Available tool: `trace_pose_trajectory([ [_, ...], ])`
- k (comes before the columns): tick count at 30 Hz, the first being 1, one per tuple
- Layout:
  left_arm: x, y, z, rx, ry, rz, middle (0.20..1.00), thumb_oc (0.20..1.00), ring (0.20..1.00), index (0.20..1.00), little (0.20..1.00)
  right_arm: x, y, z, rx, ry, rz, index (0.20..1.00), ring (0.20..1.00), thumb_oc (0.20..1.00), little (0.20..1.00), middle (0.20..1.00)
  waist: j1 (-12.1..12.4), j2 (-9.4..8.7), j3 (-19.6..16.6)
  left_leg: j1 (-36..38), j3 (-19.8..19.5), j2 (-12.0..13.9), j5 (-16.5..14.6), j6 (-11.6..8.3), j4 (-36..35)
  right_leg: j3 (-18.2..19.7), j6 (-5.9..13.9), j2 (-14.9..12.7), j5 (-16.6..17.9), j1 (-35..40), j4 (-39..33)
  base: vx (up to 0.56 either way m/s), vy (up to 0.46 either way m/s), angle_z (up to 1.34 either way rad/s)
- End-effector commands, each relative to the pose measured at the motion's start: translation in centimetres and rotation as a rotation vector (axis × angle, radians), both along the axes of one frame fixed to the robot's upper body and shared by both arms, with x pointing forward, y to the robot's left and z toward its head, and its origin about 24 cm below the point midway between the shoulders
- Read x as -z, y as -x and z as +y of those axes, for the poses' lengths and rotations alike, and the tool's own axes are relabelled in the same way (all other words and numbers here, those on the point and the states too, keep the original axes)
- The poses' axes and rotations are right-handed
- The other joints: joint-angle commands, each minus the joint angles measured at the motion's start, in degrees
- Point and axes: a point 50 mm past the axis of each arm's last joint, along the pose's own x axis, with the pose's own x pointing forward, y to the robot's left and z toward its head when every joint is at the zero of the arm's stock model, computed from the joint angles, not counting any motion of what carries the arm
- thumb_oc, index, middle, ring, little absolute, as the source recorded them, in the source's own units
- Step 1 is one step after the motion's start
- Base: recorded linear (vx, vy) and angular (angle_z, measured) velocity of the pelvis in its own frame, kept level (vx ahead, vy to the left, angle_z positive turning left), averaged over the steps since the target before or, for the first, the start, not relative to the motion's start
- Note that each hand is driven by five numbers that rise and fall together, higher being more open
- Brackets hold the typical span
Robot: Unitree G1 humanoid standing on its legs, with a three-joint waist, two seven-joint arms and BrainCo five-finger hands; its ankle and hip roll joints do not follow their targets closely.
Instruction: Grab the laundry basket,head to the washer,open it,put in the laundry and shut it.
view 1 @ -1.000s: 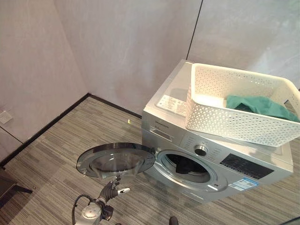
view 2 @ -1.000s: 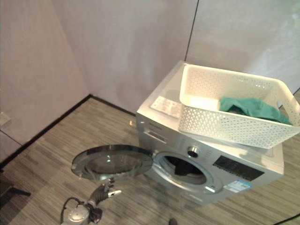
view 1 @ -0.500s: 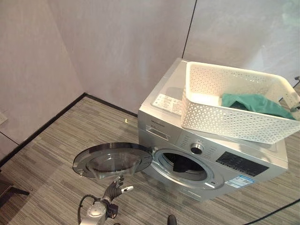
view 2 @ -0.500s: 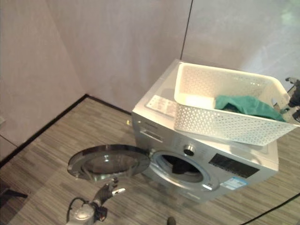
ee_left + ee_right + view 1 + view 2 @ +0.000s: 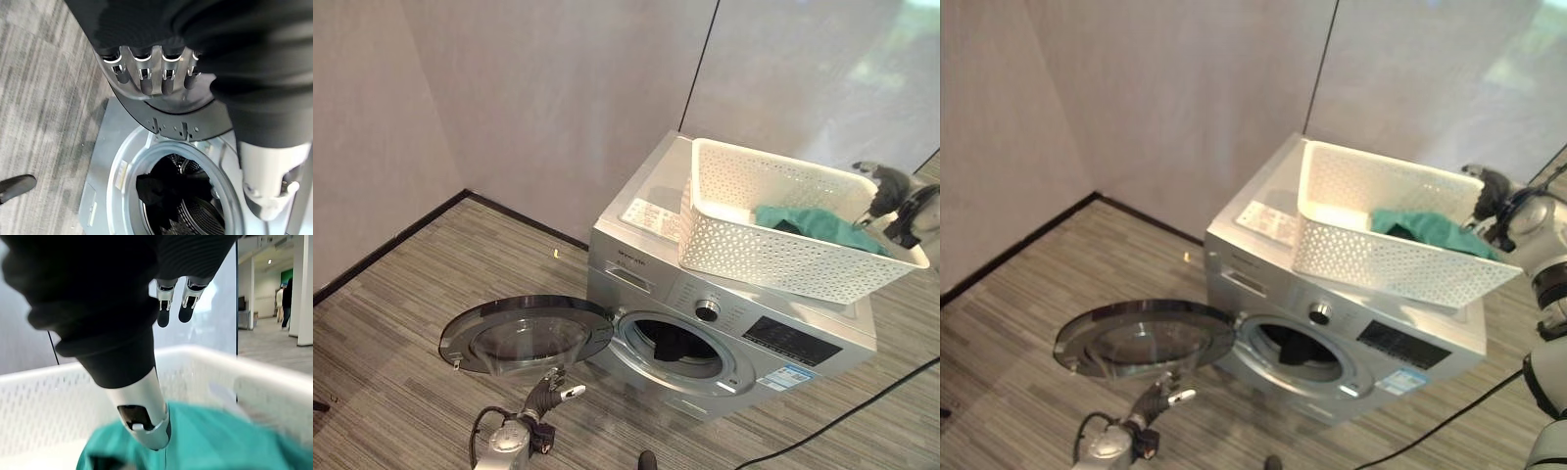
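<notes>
Reaching into the laundry basket [image 5: 773,257] is the step in hand, judging by the open washer [image 5: 724,333] and the cloth not yet loaded; to do it well the right hand should come down over the heap, close on a thick fold near its middle and lift clear of the wall before swinging toward the drum.

Nearest, low on the left, the left hand [image 5: 551,388] hangs just under the near edge of the washer door [image 5: 524,333], fingers [image 5: 146,83] straight and loose, holding nothing. The door lies swung wide open to the left. Behind it the drum mouth [image 5: 677,347] gapes, with a dark garment [image 5: 159,188] already inside.

Farther back, the white basket sits on top of the washer, with the green laundry [image 5: 813,225] bunched toward its right end. The right hand [image 5: 884,192] hovers above the basket's far right rim, fingers [image 5: 186,301] extended over the green cloth, thumb apart, gripping nothing.
</notes>
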Motion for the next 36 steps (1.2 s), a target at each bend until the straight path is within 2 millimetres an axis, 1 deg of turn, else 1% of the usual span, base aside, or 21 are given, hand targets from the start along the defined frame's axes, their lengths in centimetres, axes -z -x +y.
trace_pose_trajectory([
  [1, -1.5, -2.6, -0.1, 0.029, -0.02, -0.098, 1.0, 1.0, 1.0, 1.0, 1.0, -2.6, 0.2, -1.3, 0.064, 0.034, -0.044, 1.0, 1.0, 1.0, 1.0, 1.0, 2.26, -2.16, 1.75, 5.67, -0.31, 2.45, -9.41, 0.23, 4.01, -1.66, 6.02, -6.76, -0.25, -0.03, 0.51, 0.0, 0.0, 0.0],
  [2, -1.6, -2.8, -0.3, 0.031, -0.014, -0.105, 1.0, 1.0, 1.0, 1.0, 1.0, -1.6, 0.1, -1.3, 0.068, 0.011, -0.023, 1.0, 1.0, 1.0, 1.0, 1.0, 2.4, -1.86, 1.77, 5.77, -0.5, 2.4, -9.19, 0.17, 3.66, -2.12, 6.09, -6.92, -0.27, 0.09, 0.51, 0.0, 0.0, 0.0],
  [3, -1.6, -2.8, -0.3, 0.031, -0.014, -0.105, 1.0, 1.0, 1.0, 1.0, 1.0, -1.5, 0.1, -1.3, 0.069, 0.011, -0.023, 1.0, 1.0, 1.0, 1.0, 1.0, 2.4, -1.88, 1.76, 5.77, -0.51, 2.4, -9.18, 0.17, 3.65, -2.13, 6.09, -6.93, -0.27, 0.09, 0.51, 0.0, 0.0, 0.0],
  [6, -1.7, -2.9, -0.7, 0.03, 0.002, -0.114, 1.0, 1.0, 1.0, 1.0, 1.0, -0.4, 0.0, -1.0, 0.066, -0.015, 0.0, 1.0, 1.0, 1.0, 1.0, 1.0, 2.67, -1.46, 1.8, 5.66, -0.86, 2.26, -9.06, 0.09, 3.36, -2.71, 6.12, -7.21, -0.42, 0.02, 0.51, 0.0, 0.0, 0.0],
  [10, -1.8, -2.9, -1.0, 0.008, 0.048, -0.121, 1.0, 1.0, 1.0, 1.0, 1.0, -0.4, 0.1, -1.2, 0.08, -0.047, -0.003, 1.0, 1.0, 1.0, 1.0, 1.0, 3.25, -1.01, 2.02, 5.11, -1.51, 2.2, -8.6, -0.13, 3.29, -3.77, 5.98, -7.38, -0.64, 0.09, 0.51, 0.01, -0.011, 0.0],
  [11, -1.9, -2.9, -1.2, 0.017, 0.063, -0.125, 1.0, 1.0, 1.0, 1.0, 1.0, -0.4, 0.4, -1.9, 0.11, -0.049, 0.008, 1.0, 1.0, 1.0, 1.0, 1.0, 3.67, -0.75, 2.23, 4.61, -1.95, 2.25, -8.16, -0.29, 3.4, -4.28, 5.88, -7.43, -0.8, 0.01, 0.51, 0.03, -0.045, 0.03],
  [13, -1.9, -2.8, -1.4, 0.025, 0.071, -0.122, 1.0, 1.0, 1.0, 1.0, 1.0, -0.6, 0.6, -2.3, 0.127, -0.045, 0.012, 1.0, 1.0, 1.0, 1.0, 1.0, 3.9, -0.54, 2.28, 4.37, -2.24, 2.28, -7.85, -0.4, 3.39, -4.63, 5.79, -7.43, -0.93, -0.02, 0.51, 0.03, -0.05, 0.09],
  [14, -1.7, -2.4, -1.5, 0.03, 0.082, -0.109, 1.0, 1.0, 1.0, 1.0, 1.0, -1.0, 1.0, -3.0, 0.158, -0.037, 0.02, 1.0, 1.0, 1.0, 1.0, 1.0, 4.26, -0.13, 2.34, 3.91, -2.79, 2.56, -7.03, -0.73, 3.01, -5.38, 5.62, -7.32, -1.28, -0.15, 0.51, 0.03, -0.059, 0.23],
  [15, -1.7, -2.4, -1.5, 0.03, 0.082, -0.109, 1.0, 1.0, 1.0, 1.0, 1.0, -1.0, 1.0, -3.0, 0.158, -0.036, 0.02, 1.0, 1.0, 1.0, 1.0, 1.0, 4.22, -0.1, 2.32, 3.88, -2.83, 2.57, -7.01, -0.74, 2.99, -5.41, 5.61, -7.31, -1.29, -0.15, 0.51, 0.04, -0.067, 0.26],
  [17, -1.6, -2.2, -1.5, 0.026, 0.092, -0.104, 1.0, 1.0, 1.0, 1.0, 1.0, -1.3, 1.5, -3.9, 0.193, -0.035, 0.016, 1.0, 1.0, 1.0, 1.0, 1.0, 4.53, 0.34, 2.39, 3.37, -3.39, 2.75, -5.83, -1.05, 2.35, -6.03, 5.42, -7.01, -1.65, -0.3, 0.51, 0.03, -0.057, 0.16],
  [18, -1.8, -2.3, -1.6, 0.027, 0.097, -0.111, 1.0, 1.0, 1.0, 1.0, 1.0, -1.4, 1.8, -4.4, 0.214, -0.038, 0.019, 1.0, 1.0, 1.0, 1.0, 1.0, 4.76, 0.49, 2.53, 2.94, -3.68, 2.82, -5.29, -1.19, 2.08, -6.3, 5.34, -6.92, -1.79, -0.43, 0.51, 0.01, -0.109, 0.22],
  [19, -1.9, -2.5, -1.7, 0.031, 0.109, -0.117, 1.0, 1.0, 1.0, 1.0, 1.0, -1.6, 2.9, -5.7, 0.27, -0.044, 0.023, 1.0, 1.0, 1.0, 1.0, 1.0, 5.15, 0.87, 2.89, 1.43, -4.81, 3.11, -4.06, -1.51, 1.37, -6.99, 5.11, -6.67, -2.21, -1.04, 0.51, 0.0, -0.086, 0.23],
  [20, -1.9, -2.5, -1.7, 0.031, 0.109, -0.117, 1.0, 1.0, 1.0, 1.0, 1.0, -1.6, 2.9, -5.8, 0.27, -0.044, 0.023, 1.0, 1.0, 1.0, 1.0, 1.0, 5.09, 0.88, 2.83, 1.34, -4.88, 3.13, -4.03, -1.52, 1.37, -7.06, 5.1, -6.67, -2.22, -1.08, 0.51, -0.02, -0.082, 0.31],
  [22, -2.2, -2.7, -2.0, 0.048, 0.128, -0.128, 1.0, 1.0, 1.0, 1.0, 1.0, -1.6, 3.9, -6.9, 0.316, -0.048, 0.041, 1.0, 1.0, 1.0, 1.0, 1.0, 5.36, 1.39, 3.18, -0.37, -5.97, 3.29, -3.0, -1.82, 0.84, -7.75, 4.84, -6.46, -2.64, -1.83, 0.51, -0.02, -0.057, 0.34],
  [25, -2.4, -2.7, -2.6, 0.094, 0.141, -0.131, 1.0, 1.0, 1.0, 1.0, 1.0, -0.5, 5.1, -8.1, 0.368, -0.076, 0.086, 1.0, 1.0, 1.0, 1.0, 1.0, 5.52, 2.26, 3.51, -2.29, -7.15, 3.54, -1.93, -2.29, 0.35, -8.58, 4.5, -6.04, -3.4, -2.73, 0.51, 0.01, -0.055, 0.26],
  [28, -2.5, -2.6, -2.7, 0.106, 0.144, -0.129, 1.0, 1.0, 1.0, 1.0, 1.0, -0.3, 5.2, -8.1, 0.363, -0.063, 0.118, 1.0, 1.0, 1.0, 1.0, 1.0, 5.52, 2.55, 3.57, -2.92, -7.48, 3.86, -1.69, -2.33, 0.35, -8.79, 4.17, -5.62, -3.88, -2.98, 0.51, 0.05, -0.05, 0.19],
  [32, -2.4, -2.7, -2.9, 0.126, 0.137, -0.126, 1.0, 1.0, 1.0, 1.0, 1.0, -0.9, 5.1, -8.0, 0.338, -0.068, 0.127, 1.0, 1.0, 1.0, 1.0, 1.0, 5.5, 2.38, 3.84, -2.8, -7.89, 4.28, -0.94, -2.4, 0.35, -8.88, 3.8, -4.91, -4.22, -2.72, 0.51, 0.02, -0.019, 0.01],
  [33, -2.4, -2.7, -2.9, 0.132, 0.135, -0.126, 1.0, 1.0, 1.0, 1.0, 1.0, -1.1, 5.0, -7.8, 0.327, -0.062, 0.135, 1.0, 1.0, 1.0, 1.0, 1.0, 5.5, 2.26, 3.84, -2.66, -7.88, 4.38, -0.77, -2.44, 0.35, -8.92, 3.73, -4.77, -4.29, -2.5, 0.51, 0.03, -0.004, 0.01],
  [34, -2.5, -2.7, -3.1, 0.143, 0.136, -0.127, 1.0, 1.0, 1.0, 1.0, 1.0, -0.7, 4.8, -7.5, 0.302, -0.049, 0.175, 1.0, 1.0, 1.0, 1.0, 1.0, 5.49, 2.06, 3.77, -2.38, -7.87, 4.55, -0.73, -2.38, 0.35, -8.92, 3.65, -4.6, -4.39, -2.18, 0.51, 0.0, 0.0, 0.0],
  [35, -2.5, -2.7, -3.1, 0.143, 0.136, -0.127, 1.0, 1.0, 1.0, 1.0, 1.0, -0.7, 4.8, -7.5, 0.302, -0.049, 0.176, 1.0, 1.0, 1.0, 1.0, 1.0, 5.5, 2.08, 3.8, -2.33, -7.85, 4.56, -0.74, -2.38, 0.35, -8.91, 3.65, -4.58, -4.4, -2.14, 0.51, 0.04, 0.001, -0.01],
  [36, -2.5, -2.7, -3.2, 0.152, 0.137, -0.129, 1.0, 1.0, 1.0, 1.0, 1.0, -0.6, 4.3, -6.6, 0.239, -0.028, 0.222, 1.0, 1.0, 1.0, 1.0, 1.0, 5.47, 1.74, 3.75, -1.79, -7.86, 4.7, -0.54, -2.39, 0.35, -8.88, 3.59, -4.33, -4.52, -1.57, 0.51, 0.03, -0.002, -0.01],
])
